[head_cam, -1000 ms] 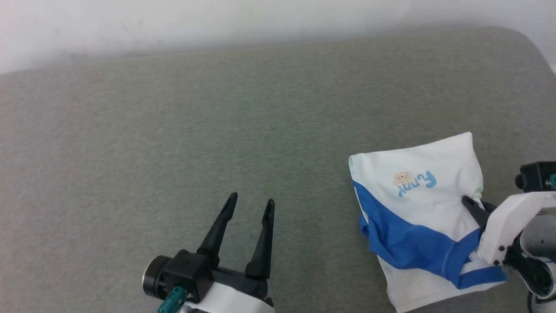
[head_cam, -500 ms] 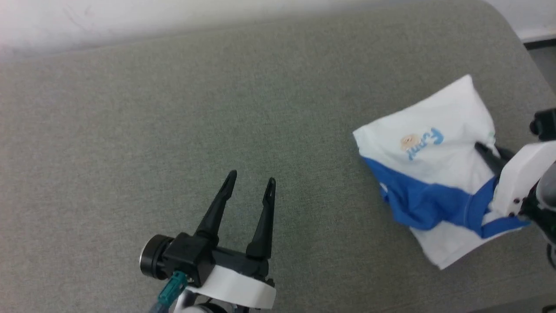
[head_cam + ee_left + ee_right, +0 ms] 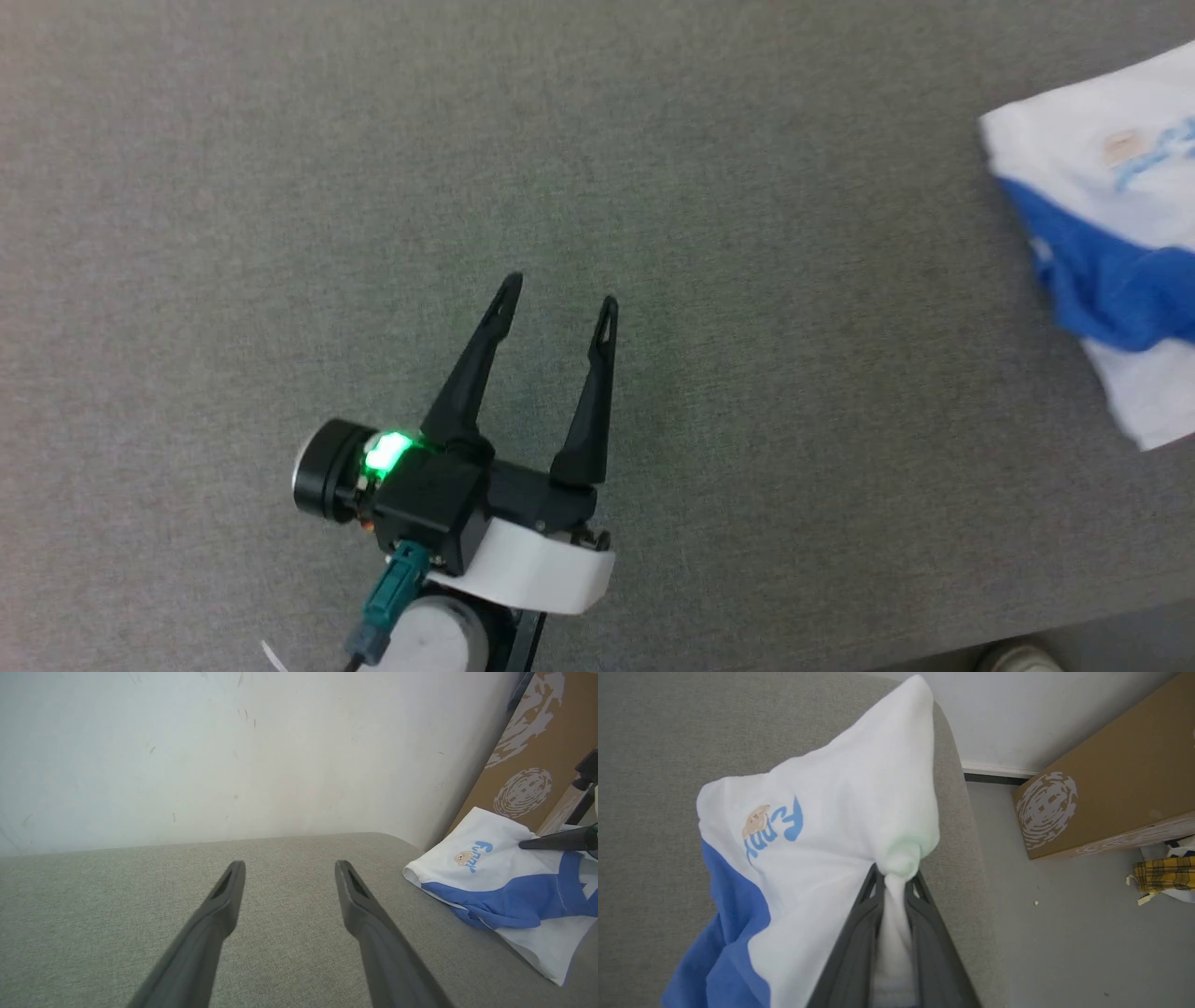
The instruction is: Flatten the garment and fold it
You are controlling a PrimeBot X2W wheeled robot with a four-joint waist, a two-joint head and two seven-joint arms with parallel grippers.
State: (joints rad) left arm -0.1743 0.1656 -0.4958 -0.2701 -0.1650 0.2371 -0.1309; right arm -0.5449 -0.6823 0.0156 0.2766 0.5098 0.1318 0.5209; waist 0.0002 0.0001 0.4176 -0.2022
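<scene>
The garment (image 3: 1111, 187), white with a royal-blue band and a small print, lies bunched at the right edge of the head view. In the right wrist view my right gripper (image 3: 895, 875) is shut on a twisted knot of the garment's (image 3: 831, 826) white cloth, and the cloth spreads away from it over the grey cushion. My left gripper (image 3: 560, 291) stands open over bare grey fabric, well to the left of the garment, with nothing between its fingers. The left wrist view has the left gripper (image 3: 289, 864) open, the garment (image 3: 495, 877) at the right, and a dark right-gripper finger (image 3: 556, 841) touching it.
The grey upholstered surface (image 3: 747, 233) ends in a rounded edge (image 3: 971, 868) just beyond the garment, with floor below. A cardboard box (image 3: 1106, 788) leans on the white wall (image 3: 233, 742). A yellow plaid cloth (image 3: 1162, 875) lies on the floor. A shoe tip (image 3: 1018, 661) shows at the bottom.
The head camera has swung, shifting the whole picture: the garment now sits at the right edge and the right gripper has left that view. A green light now glows on the left wrist.
</scene>
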